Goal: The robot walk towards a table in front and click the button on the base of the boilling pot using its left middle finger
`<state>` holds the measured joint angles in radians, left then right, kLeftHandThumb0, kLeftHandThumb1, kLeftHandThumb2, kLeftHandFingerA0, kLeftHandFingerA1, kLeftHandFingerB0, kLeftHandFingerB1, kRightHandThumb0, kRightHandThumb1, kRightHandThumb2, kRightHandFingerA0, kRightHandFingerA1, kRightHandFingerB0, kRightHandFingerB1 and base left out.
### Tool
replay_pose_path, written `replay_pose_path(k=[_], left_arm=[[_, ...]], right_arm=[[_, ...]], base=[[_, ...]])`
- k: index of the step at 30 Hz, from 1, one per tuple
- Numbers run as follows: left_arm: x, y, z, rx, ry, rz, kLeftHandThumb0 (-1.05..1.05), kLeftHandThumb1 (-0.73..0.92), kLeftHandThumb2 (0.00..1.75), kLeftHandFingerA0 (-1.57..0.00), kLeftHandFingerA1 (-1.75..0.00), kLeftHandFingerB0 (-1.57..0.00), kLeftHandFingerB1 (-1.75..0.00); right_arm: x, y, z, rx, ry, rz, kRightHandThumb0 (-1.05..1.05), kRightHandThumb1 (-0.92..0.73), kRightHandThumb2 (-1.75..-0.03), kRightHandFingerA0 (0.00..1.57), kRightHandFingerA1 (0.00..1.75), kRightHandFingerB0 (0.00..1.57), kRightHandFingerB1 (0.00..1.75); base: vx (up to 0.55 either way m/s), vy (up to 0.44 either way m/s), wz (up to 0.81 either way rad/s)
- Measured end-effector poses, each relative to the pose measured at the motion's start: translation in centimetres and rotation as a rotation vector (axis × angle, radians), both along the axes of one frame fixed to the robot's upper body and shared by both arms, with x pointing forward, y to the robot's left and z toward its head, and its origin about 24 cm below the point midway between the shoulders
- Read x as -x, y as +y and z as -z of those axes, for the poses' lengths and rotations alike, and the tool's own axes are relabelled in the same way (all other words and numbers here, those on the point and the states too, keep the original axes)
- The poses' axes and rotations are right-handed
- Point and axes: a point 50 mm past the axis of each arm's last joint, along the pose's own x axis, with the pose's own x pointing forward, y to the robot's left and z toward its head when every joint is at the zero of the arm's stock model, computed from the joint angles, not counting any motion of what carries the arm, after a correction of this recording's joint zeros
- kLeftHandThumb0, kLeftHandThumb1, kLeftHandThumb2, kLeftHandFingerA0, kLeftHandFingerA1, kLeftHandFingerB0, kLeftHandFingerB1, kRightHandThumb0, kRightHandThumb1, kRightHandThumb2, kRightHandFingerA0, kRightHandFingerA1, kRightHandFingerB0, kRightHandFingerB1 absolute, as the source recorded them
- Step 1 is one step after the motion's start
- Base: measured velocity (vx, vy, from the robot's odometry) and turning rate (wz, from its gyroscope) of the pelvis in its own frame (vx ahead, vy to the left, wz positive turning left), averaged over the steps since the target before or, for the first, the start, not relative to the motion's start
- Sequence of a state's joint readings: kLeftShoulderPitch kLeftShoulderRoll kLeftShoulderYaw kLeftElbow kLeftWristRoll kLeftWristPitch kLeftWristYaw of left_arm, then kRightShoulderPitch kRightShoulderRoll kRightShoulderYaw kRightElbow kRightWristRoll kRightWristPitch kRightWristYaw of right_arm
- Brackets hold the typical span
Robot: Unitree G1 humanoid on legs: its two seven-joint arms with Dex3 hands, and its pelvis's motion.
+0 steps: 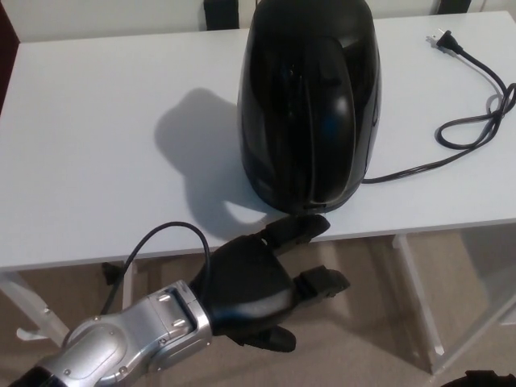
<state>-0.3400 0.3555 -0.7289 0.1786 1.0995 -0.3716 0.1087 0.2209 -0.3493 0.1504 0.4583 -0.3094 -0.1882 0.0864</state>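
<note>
A tall glossy black boiling pot (308, 105) stands on the white table (105, 161), close to its near edge. My left hand (250, 286) is low at the table's front edge, fingers spread and holding nothing. Its upper finger (300, 230) reaches to the foot of the pot's front and touches or nearly touches the base. The button on the base is hidden behind that finger. A lower finger (322, 282) points right below the table edge. My right hand just shows at the bottom right corner.
The pot's black power cord (472, 121) loops across the table's right side, its plug (442, 39) lying unplugged near the far right corner. White table legs (419, 298) and beige carpet lie below the edge. A dark chair back (219, 13) stands behind the table.
</note>
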Motion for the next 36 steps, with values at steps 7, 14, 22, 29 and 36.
replay_pose_path(k=[7, 14, 22, 29, 36], left_arm=[[-0.1, -0.2, -0.1, 0.0, -0.008, 0.006, -0.75, 0.84, 0.66, -0.27, -0.3, -0.22, -0.29], [-0.1, -0.2, -0.1, 0.0, -0.008, 0.006, -0.75, 0.85, 0.65, -0.25, -0.3, -0.2, -0.29], [-0.2, -0.3, 0.0, -0.004, -0.008, 0.003, -0.75, 0.84, 0.67, -0.25, -0.3, -0.19, -0.28], [-0.5, -0.3, 0.1, -0.018, -0.009, -0.001, -0.77, 0.69, 0.95, -0.18, -0.41, -0.15, -0.4], [-1.2, -0.5, 0.5, -0.033, 0.003, -0.017, -0.75, 0.83, 0.66, -0.29, -0.31, -0.23, -0.29]], right_arm=[[-0.1, 0.0, 0.0, 0.001, 0.0, 0.001, -0.44, -0.47, -0.55, 0.8, 0.47, 0.7, 0.45], [-0.1, 0.0, 0.0, 0.001, 0.003, 0.002, -0.42, -0.47, -0.55, 0.8, 0.47, 0.7, 0.46], [-0.1, 0.0, 0.0, 0.001, 0.004, 0.001, -0.45, -0.48, -0.55, 0.8, 0.47, 0.69, 0.45], [-0.2, 0.0, 0.0, 0.002, 0.001, -0.002, -0.44, -0.48, -0.55, 0.78, 0.46, 0.68, 0.45], [-0.3, 0.1, -0.2, 0.0, -0.005, -0.006, -0.46, -0.47, -0.55, 0.79, 0.47, 0.69, 0.45]], base=[[0.0, 0.0, 0.0], [0.0, 0.0, 0.0], [0.0, 0.0, 0.0], [0.0, 0.0, 0.0], [0.0, 0.0, 0.0]])
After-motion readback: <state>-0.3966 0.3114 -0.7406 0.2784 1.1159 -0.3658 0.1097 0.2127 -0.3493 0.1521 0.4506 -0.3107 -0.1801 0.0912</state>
